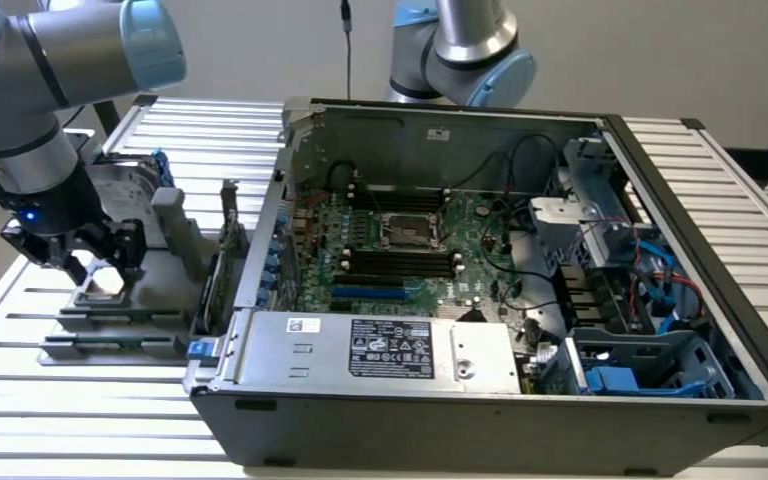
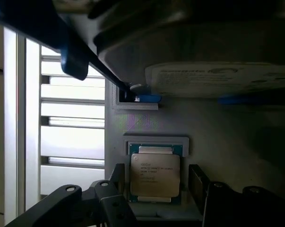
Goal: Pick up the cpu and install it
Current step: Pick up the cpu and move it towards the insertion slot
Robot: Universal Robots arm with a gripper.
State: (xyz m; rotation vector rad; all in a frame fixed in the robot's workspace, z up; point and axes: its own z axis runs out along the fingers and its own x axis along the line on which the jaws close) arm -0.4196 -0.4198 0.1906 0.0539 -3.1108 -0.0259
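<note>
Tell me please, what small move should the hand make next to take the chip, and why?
Probably close the hand on the chip. Its fingers stand open on two opposite sides of the chip, which lies flat in its grey holder, not yet gripped. Whether they reach low enough I cannot tell.

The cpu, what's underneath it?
The cpu lies flat in a grey holder whose raised rim shows at its edge, on a grey tray. The cpu's underside and the holder's floor beneath it are covered.
</note>
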